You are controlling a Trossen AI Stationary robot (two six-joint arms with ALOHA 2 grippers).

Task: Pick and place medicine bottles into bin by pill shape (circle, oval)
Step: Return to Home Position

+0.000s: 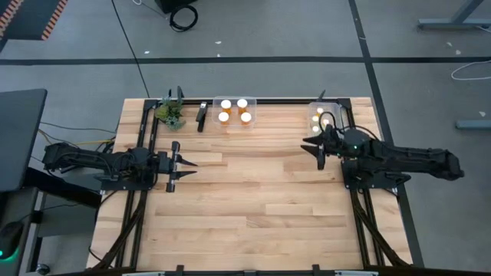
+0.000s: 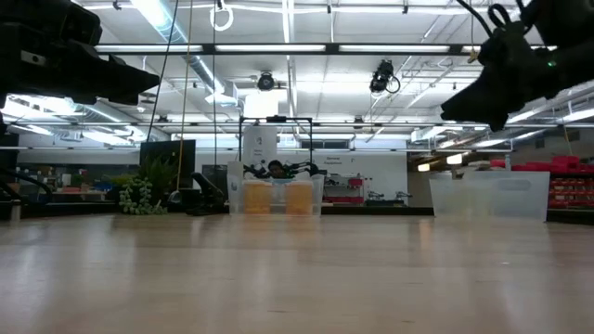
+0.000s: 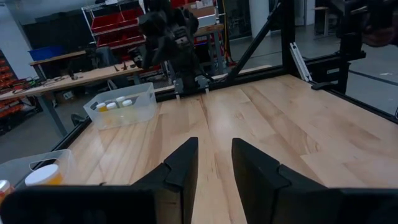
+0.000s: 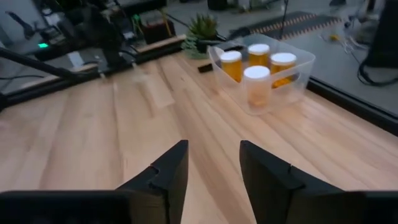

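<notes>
Up at 12 and 1 o'clock, got medicine bottles (image 1: 242, 103) binned, so just parking left gripper (image 1: 186, 164) at 9, right gripper (image 1: 311, 146) at 2, both spread apart, empty.

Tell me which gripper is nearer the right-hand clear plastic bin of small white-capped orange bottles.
Right. The right gripper hangs open just beside that clear plastic bin; the left gripper is far across the table, near its left edge.
</notes>
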